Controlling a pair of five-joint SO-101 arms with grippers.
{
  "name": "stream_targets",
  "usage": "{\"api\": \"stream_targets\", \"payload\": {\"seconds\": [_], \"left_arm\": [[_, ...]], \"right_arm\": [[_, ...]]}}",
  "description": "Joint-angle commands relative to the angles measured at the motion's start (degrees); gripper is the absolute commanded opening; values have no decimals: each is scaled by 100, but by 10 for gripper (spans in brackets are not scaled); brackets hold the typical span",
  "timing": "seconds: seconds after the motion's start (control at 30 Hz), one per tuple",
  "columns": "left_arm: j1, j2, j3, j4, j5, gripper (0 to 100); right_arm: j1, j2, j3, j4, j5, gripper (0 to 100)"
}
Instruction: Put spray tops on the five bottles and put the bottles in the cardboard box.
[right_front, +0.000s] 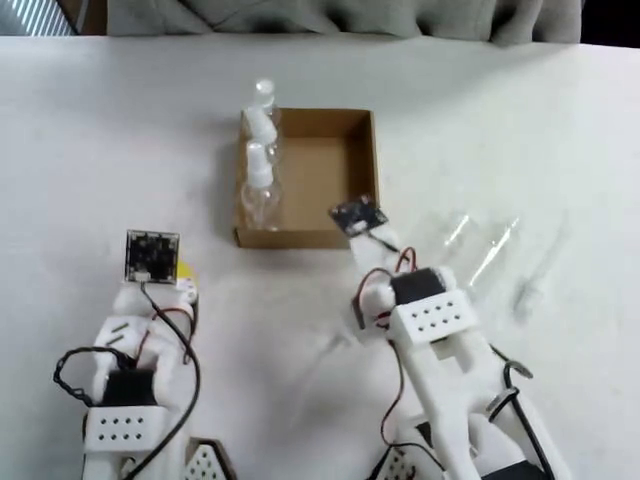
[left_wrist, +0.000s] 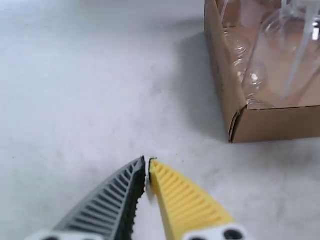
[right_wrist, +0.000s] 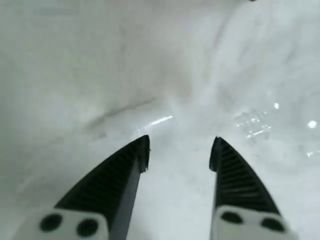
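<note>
The box (right_front: 320, 180) is matt brown cardboard. The bottles (right_front: 259, 200) are clear, glossy plastic. The table (right_front: 100, 130) looks white and matt.

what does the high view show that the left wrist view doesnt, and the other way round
The high view adds both arms, with the right arm near the box, and loose clear bottles lying on the table beside it. The left wrist view adds the left pincer, shut, one finger grey and one yellow. Both share the cardboard box, the spray-topped bottles inside it and the white table.
</note>
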Motion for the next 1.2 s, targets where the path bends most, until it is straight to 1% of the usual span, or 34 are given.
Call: {"api": "stream_targets", "payload": {"seconds": [0.0,0.13,0.23,0.43,0.47,0.63,0.83,0.9,0.97,1.03,1.1,1.17], "left_arm": [[-22,-101,-281,-105,-35,27],[-22,-101,-273,-105,-35,27],[-22,-101,-264,-105,-35,27],[-22,-101,-229,-132,-35,27],[-22,-101,-229,-132,-35,27],[-22,-101,-229,-132,-35,27],[-22,-101,-229,-132,-35,27],[-22,-101,-229,-132,-35,27],[-22,-101,-229,-132,-35,27],[-22,-101,-229,-132,-35,27],[-22,-101,-229,-132,-35,27],[-22,-101,-229,-132,-35,27]], "right_arm": [[-321,4,9,-444,-888,184],[-532,4,246,-945,-1292,187],[-576,4,308,-1015,-1345,187],[-171,4,334,-963,-1327,187],[-119,4,378,-927,-1319,187],[-92,-22,563,-936,-809,183],[-40,-303,563,-804,-765,178],[154,-576,563,-576,-756,142],[374,-822,598,-488,-448,77],[470,-989,747,-488,237,9],[453,-1024,967,-505,721,28],[453,-954,1099,-567,879,16]]}}
